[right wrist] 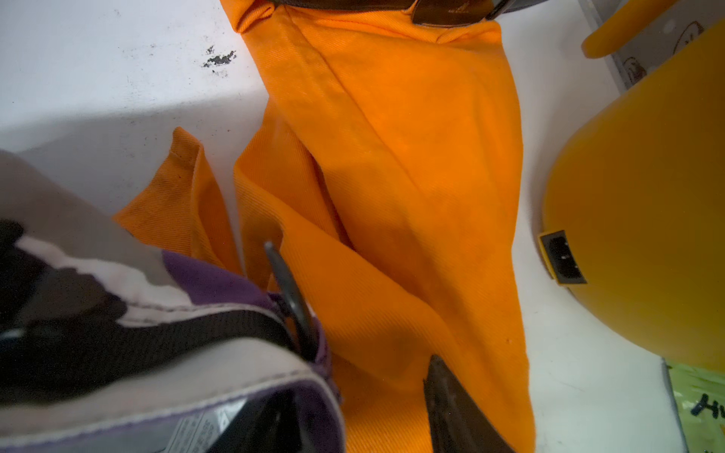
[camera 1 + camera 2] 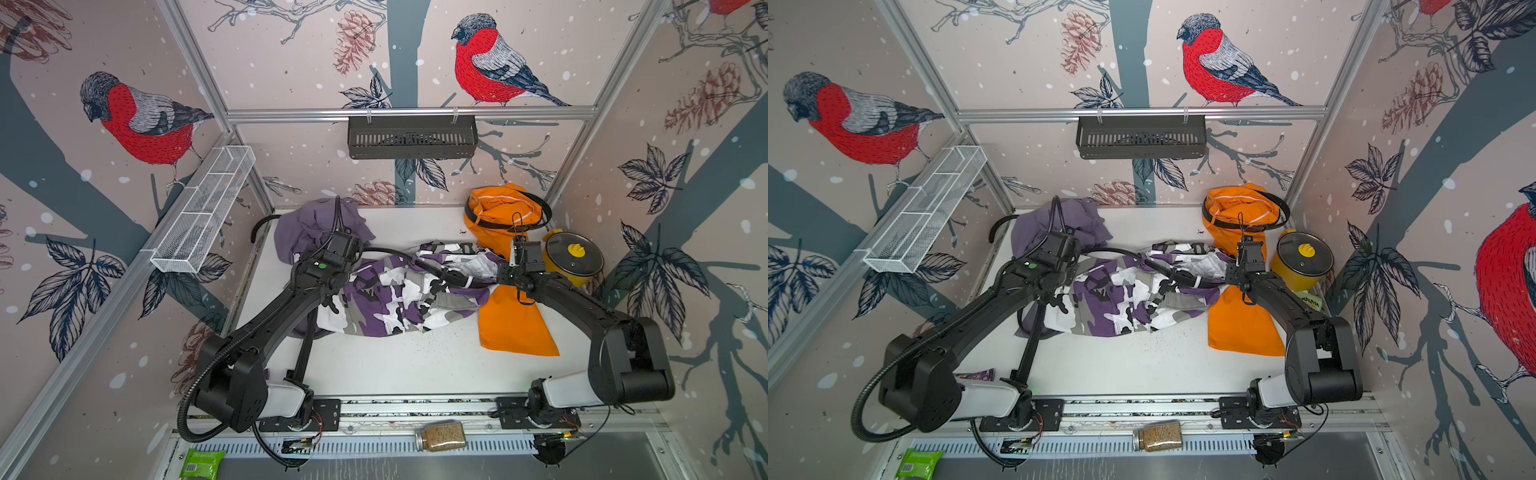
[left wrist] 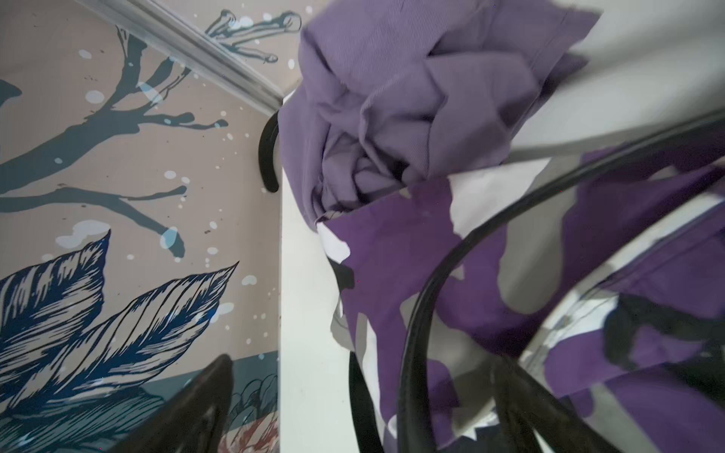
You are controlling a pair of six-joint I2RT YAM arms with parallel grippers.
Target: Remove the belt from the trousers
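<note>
A: tool state, left arm first?
B: left gripper (image 3: 361,368) is wide. Its fingers (image 3: 212,392) stand far apart in the wrist view. The black belt (image 3: 412,333) runs through the gap, not pinched. Whether it touches a finger: can't tell, too blurred.
A: right arm?
B: right gripper (image 1: 365,376) is about half apart. The gap shows only orange cloth below. The camo waistband is draped over one finger and the other finger (image 1: 451,404) is bare. Nothing clamped that I can see.
A: where's the belt?
B: mid-table, lying over the camo trousers (image 2: 386,299). Its left end is at the left gripper. It arcs right and goes under a white loop at the waistband, just beside the right gripper.
A: counts?
B: trousers: three. lilac pair (image 2: 307,224) far left, camo in the middle, orange pair (image 2: 511,320) right.
B: belts: three, all black. The one above, a second belt (image 2: 548,211) looped round the orange waist, and a belt end (image 3: 268,157) poking out beside the lilac pair.
B: one yellow pot (image 2: 577,280) right of the orange pair. One jar (image 2: 440,435) and one green packet (image 2: 201,463) at the near edge.
</note>
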